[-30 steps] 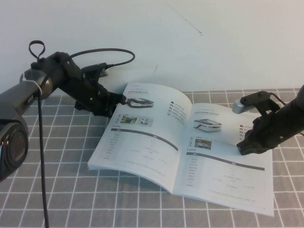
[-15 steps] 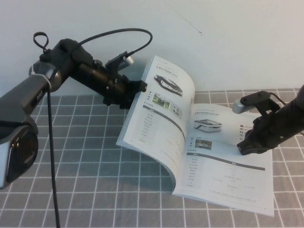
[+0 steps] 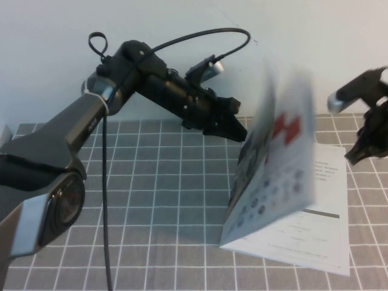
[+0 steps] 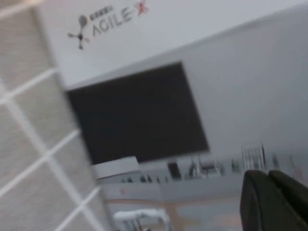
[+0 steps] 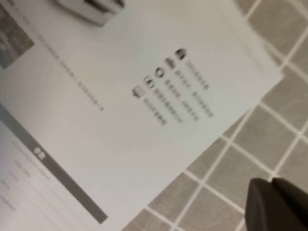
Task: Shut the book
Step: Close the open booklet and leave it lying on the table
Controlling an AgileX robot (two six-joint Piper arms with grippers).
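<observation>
On mat [image 3: 163, 182], book [image 3: 273, 176] half-shut — L pincer [image 3: 237, 129] just left, R pincer [image 3: 357, 154] right.

Book cover [image 3: 276, 151] blurred, right gripper [image 3: 362, 150] cropped at frame edge

Robot lab or demo room: AGILE-X logo [image 4: 108, 19] on book cover, big dark rectangle printed there, grid-cloth bench [image 3: 157, 182].

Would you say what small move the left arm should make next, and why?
Probably nudge the left end effector rightward and down: the cover beside it stands nearly upright over the page, and the right end effector hangs off to the right.
</observation>
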